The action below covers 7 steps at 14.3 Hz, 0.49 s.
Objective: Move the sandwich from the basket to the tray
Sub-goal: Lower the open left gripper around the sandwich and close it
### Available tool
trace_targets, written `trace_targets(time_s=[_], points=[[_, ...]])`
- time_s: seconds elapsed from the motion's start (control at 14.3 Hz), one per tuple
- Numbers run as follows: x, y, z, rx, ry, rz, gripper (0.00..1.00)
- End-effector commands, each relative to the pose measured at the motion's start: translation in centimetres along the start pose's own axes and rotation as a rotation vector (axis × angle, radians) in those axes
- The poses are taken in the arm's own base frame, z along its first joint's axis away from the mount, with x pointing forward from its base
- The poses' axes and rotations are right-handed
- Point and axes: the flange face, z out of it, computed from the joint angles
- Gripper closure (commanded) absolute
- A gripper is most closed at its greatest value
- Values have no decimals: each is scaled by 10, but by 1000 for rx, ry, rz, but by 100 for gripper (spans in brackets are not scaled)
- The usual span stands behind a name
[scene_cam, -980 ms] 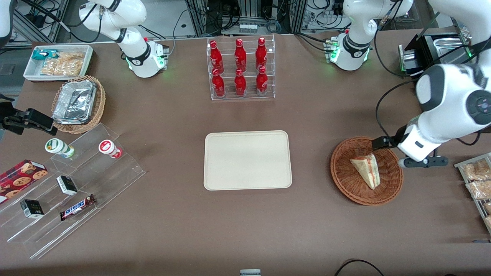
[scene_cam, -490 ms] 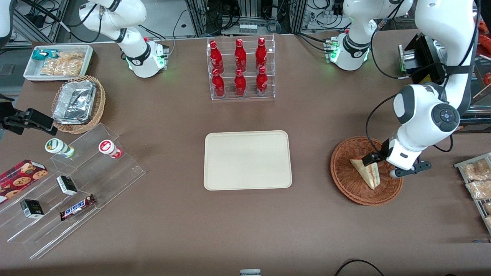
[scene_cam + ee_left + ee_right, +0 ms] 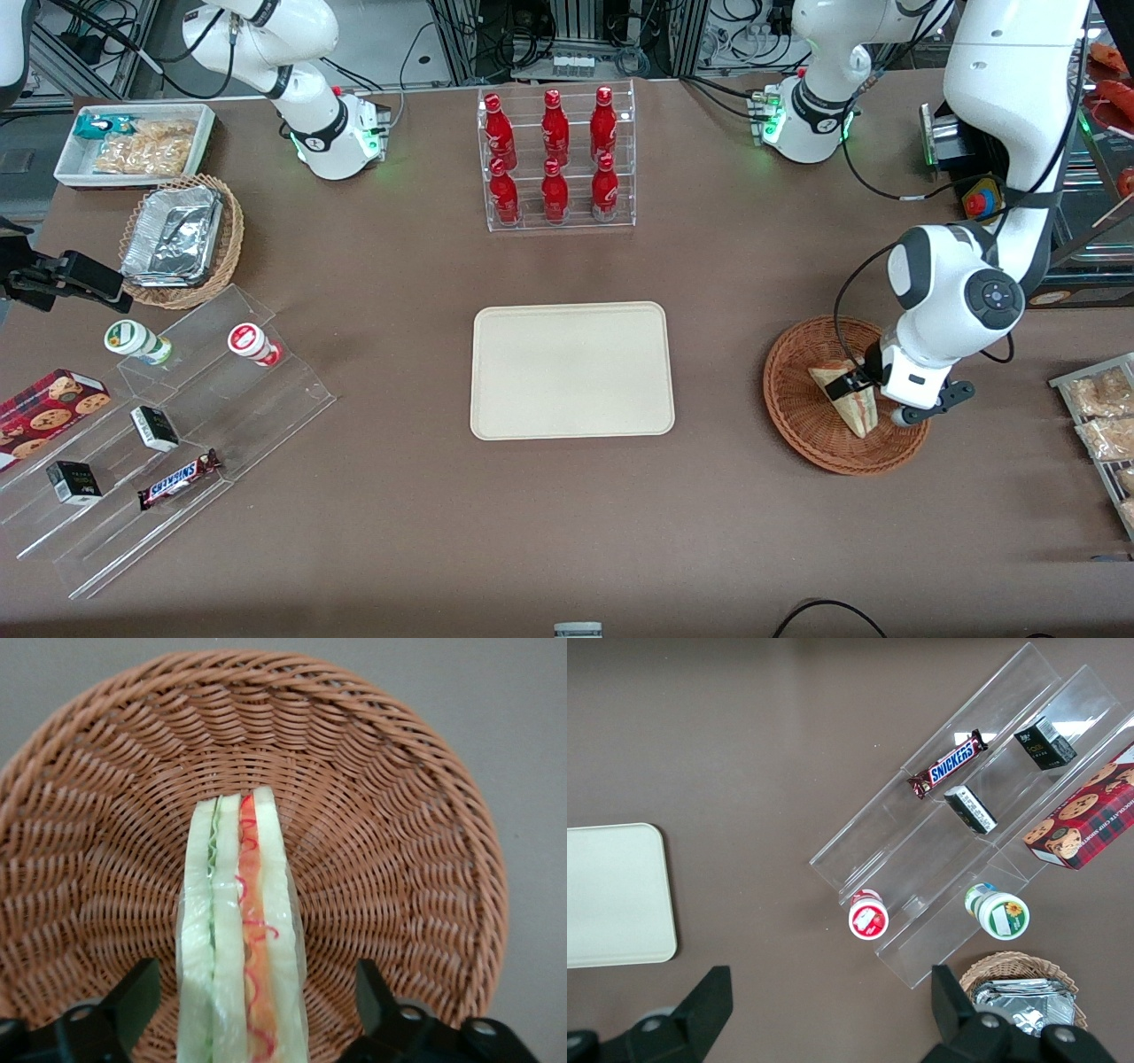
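My pincer (image 3: 244,1010) is still above the basket (image 3: 802,425), fingers (image 3: 124,1001) spread wide on either side of the sandwich (image 3: 239,957) and not yet closed on it. The sandwich lies in the basket on the desk (image 3: 399,532) — nothing is lifted. The tray (image 3: 571,369), toward the parked arm's end, holds nothing, so grasp, carry and release all remain. A second ago my pincer hovered over the basket's rim; it has since come down over the sandwich.
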Motion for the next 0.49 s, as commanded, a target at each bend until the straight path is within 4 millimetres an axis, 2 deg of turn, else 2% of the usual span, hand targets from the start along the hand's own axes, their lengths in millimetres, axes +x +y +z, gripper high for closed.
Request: trace_targets(time_s=[0.0,0.07,0.14,0.21,0.42], points=[[2,-3,-4,-2,12,-21,75],[1,-4,-6,6,1,-16,86],[-1,-5,-11,22,-27,-11,92],[-3,-6,-15,37,-57,-5,93],[1,6,-47,48,-87,51,96]])
